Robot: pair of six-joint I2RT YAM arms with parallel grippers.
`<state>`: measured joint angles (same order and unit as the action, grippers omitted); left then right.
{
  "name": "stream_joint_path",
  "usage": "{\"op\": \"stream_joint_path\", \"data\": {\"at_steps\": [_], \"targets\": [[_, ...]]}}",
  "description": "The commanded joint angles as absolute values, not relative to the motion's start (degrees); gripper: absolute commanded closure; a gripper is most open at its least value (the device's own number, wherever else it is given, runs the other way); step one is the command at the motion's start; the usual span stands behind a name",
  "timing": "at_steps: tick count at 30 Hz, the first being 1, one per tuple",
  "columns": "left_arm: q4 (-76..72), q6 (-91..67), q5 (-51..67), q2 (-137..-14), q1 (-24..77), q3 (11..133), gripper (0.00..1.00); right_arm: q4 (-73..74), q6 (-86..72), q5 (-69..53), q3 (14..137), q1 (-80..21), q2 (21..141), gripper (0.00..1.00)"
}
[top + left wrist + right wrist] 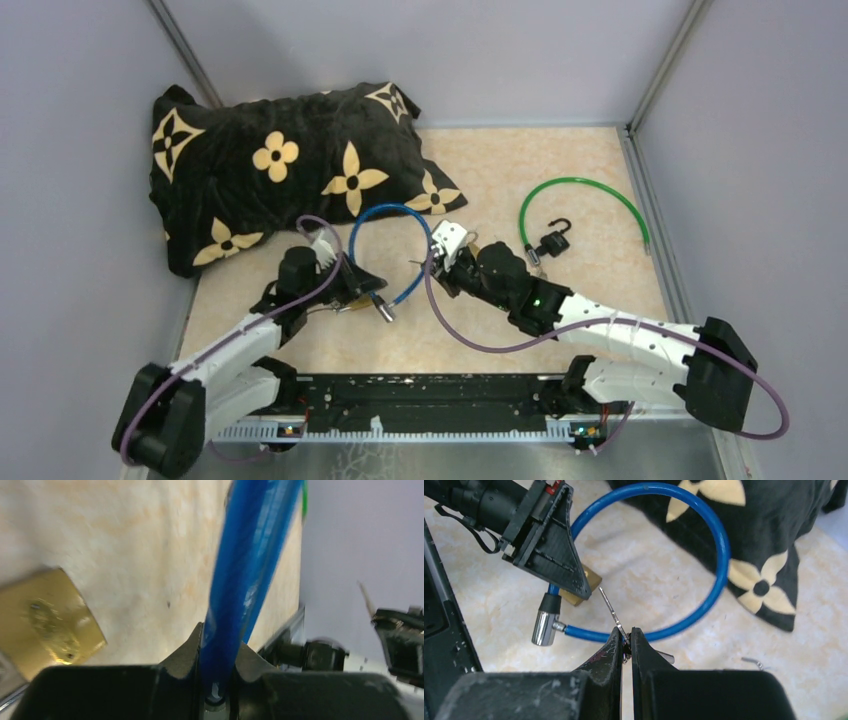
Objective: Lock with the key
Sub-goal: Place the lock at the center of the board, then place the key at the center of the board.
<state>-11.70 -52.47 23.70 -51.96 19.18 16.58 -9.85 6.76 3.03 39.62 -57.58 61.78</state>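
lining up the key, cable already closed in a loop
the right gripper (624, 634) is clenched on the key (611, 609), whose blade points toward the brass padlock (593, 583) but is held well above it, not in the keyhole. the left gripper (218, 652) is clamped on the blue cable (250, 555) just beside the padlock, apparently steadying it. the cable's steel end (544, 626) is seated in the side of its lock body. by my reading 1 of the real steps is done: seating that end; inserting the key and turning it remain.
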Motion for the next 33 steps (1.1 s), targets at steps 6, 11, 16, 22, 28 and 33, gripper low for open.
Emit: {"op": "stream_joint_path", "data": {"at_steps": [6,11,16,22,28,33], "targets": [[-23.6,-50.5,16.2,-69.4,34.2,19.5,0.95,-15.4,-7.9,3.9,34.1,-57.4,61.5,1.0],[-27.2,-45.0,11.2,-71.9,42.4,17.6,0.5,-13.7,-11.5,6.0,37.2,-57.5,68.8,1.0],[-19.7,-47.9,2.6,-65.9,42.0,14.1,0.06,-8.9,-16.7,11.5,41.1,-57.3,76.8,1.0],[-15.6,-49.7,4.1,-58.5,36.3,11.7,0.01,-0.5,-21.8,12.6,51.5,-57.2,90.1,1.0],[-15.1,-52.8,7.2,-50.8,27.9,9.8,0.01,12.6,-23.4,14.9,63.2,-57.5,100.0,0.93],[-13.7,-54.2,8.2,-44.0,23.0,8.5,0.01,20.6,-23.3,20.4,69.1,-57.7,100.3,0.29]]}}
